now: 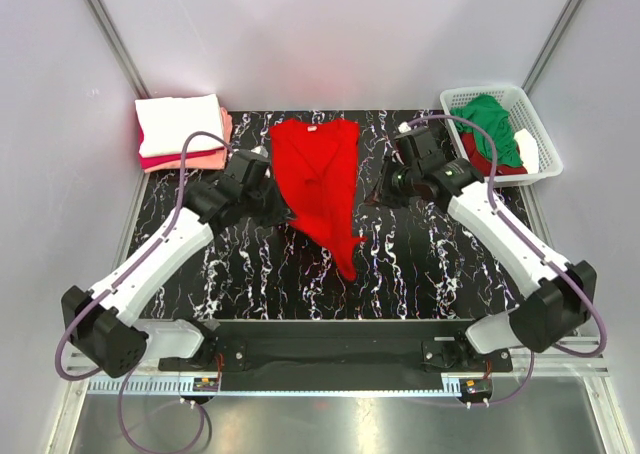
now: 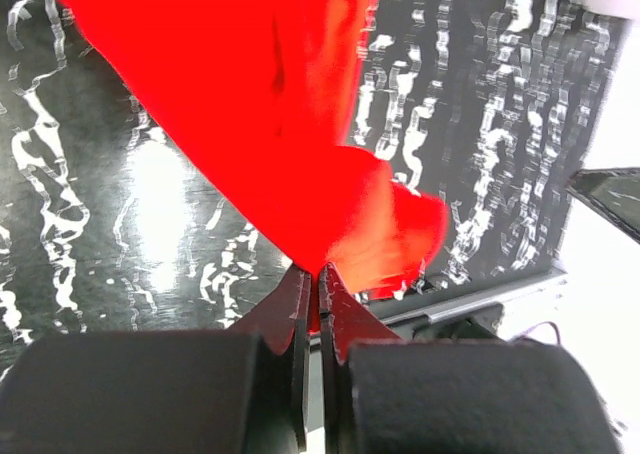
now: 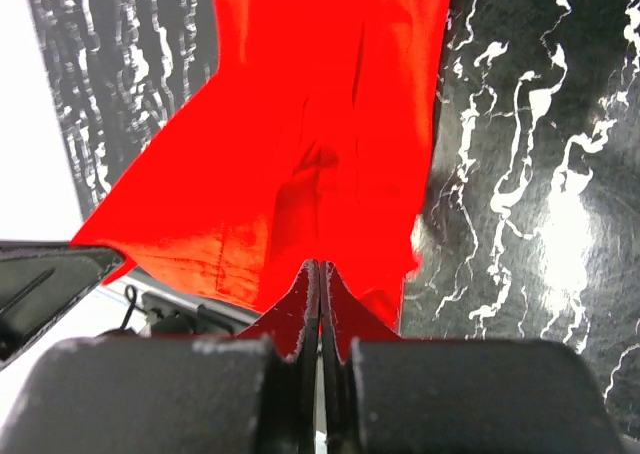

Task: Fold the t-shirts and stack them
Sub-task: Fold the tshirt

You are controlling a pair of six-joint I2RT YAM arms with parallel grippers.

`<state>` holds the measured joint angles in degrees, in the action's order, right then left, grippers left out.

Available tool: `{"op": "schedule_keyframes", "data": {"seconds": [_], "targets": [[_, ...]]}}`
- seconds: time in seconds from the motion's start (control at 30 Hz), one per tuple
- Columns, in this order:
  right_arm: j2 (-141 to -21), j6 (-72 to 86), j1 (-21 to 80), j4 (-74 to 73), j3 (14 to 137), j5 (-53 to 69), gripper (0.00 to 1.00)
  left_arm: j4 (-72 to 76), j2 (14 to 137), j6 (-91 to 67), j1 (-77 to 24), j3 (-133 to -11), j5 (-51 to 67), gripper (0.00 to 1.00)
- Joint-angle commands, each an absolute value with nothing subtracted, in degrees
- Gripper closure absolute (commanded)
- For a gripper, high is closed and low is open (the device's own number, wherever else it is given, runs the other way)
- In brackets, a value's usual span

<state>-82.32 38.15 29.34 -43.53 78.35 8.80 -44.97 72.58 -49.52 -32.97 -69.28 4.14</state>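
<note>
While left gripper (image 2: 315, 282) clamps an edge of the bright red cloth t-shirt (image 1: 318, 179), uneven pulling risks slippage.

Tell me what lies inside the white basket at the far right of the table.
In the basket, a green t-shirt lies on top, over a dark red t-shirt, with a white cloth beside them. Whatever is under these is covered.

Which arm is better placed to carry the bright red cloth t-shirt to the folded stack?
Left: the left gripper grips the bright red cloth t-shirt on the side nearest the folded stack; the right gripper is farther.
</note>
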Motion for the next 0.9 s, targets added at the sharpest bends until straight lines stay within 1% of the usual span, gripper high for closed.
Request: {"op": "schedule_keyframes", "data": {"seconds": [0.0, 0.07, 0.17, 0.2, 0.23, 0.27, 0.3, 0.4, 0.43, 0.47, 0.5, 0.53, 0.57, 0.63, 0.73, 0.8, 0.87], "targets": [[-76.05, 38.40, 29.36, -48.16, 77.63, 11.42, 1.00, -45.63, 69.35, -48.34, -32.96, -70.32, 8.96, 0.98], [-72.10, 39.46, 29.36, -48.08, 74.64, 12.47, 1.00, -44.57, 66.73, -49.48, -33.05, -67.69, 9.93, 0.97], [-68.83, 40.60, 29.44, -45.54, 65.86, 15.80, 0.99, -43.07, 63.56, -50.88, -33.13, -60.23, 10.80, 0.97], [-68.47, 41.13, 29.53, -44.74, 60.78, 16.95, 0.81, -41.41, 62.67, -51.32, -33.22, -54.81, 11.33, 0.97], [-68.38, 41.39, 29.53, -42.65, 58.21, 18.09, 0.70, -40.35, 61.80, -52.63, -33.31, -51.97, 11.95, 0.97], [-68.81, 41.74, 30.05, -41.41, 53.49, 20.11, 0.62, -38.34, 59.79, -53.34, -33.40, -49.33, 12.82, 0.97], [-69.34, 42.27, 30.41, -40.61, 51.70, 20.56, 0.53, -37.62, 58.81, -54.74, -33.49, -43.39, 12.92, 0.97], [-71.97, 43.15, 32.51, -37.19, 47.82, 20.83, 0.48, -34.73, 54.33, -57.03, -33.84, -34.74, 12.92, 0.96], [-72.85, 43.33, 33.13, -35.70, 47.81, 20.83, 0.45, -33.85, 53.19, -58.78, -33.84, -29.58, 13.18, 0.96], [-74.95, 43.68, 34.09, -34.99, 47.99, 20.83, 0.42, -31.84, 50.74, -59.58, -33.92, -27.36, 13.79, 0.96], [-76.01, 44.64, 34.71, -34.02, 48.16, 20.83, 0.40, -31.21, 49.58, -60.46, -33.93, -25.51, 13.89, 0.94], [-77.33, 45.17, 35.06, -32.01, 48.34, 20.83, 0.38, -30.77, 48.53, -61.51, -33.93, -22.53, 13.97, 0.86], [-79.69, 45.70, 35.33, -30.77, 48.51, 20.66, 0.36, -30.76, 47.12, -61.70, -33.93, -21.80, 13.54, 0.84], [-82.25, 46.14, 35.68, -28.92, 49.65, 19.69, 0.36, -31.55, 46.41, -61.53, -33.84, -21.27, 12.66, 0.83], [-88.57, 44.65, 35.07, -28.65, 52.82, 14.42, 0.36, -32.78, 46.84, -60.30, -33.84, -22.93, 10.81, 0.80], [-91.48, 43.95, 34.37, -27.86, 55.09, 14.59, 0.37, -32.87, 47.63, -59.86, -33.75, -24.60, 10.72, 0.75], [-95.34, 42.81, 34.10, -28.03, 58.25, 13.72, 0.38, -32.26, 49.30, -59.15, -33.75, -25.66, 10.98, 0.72]]}}
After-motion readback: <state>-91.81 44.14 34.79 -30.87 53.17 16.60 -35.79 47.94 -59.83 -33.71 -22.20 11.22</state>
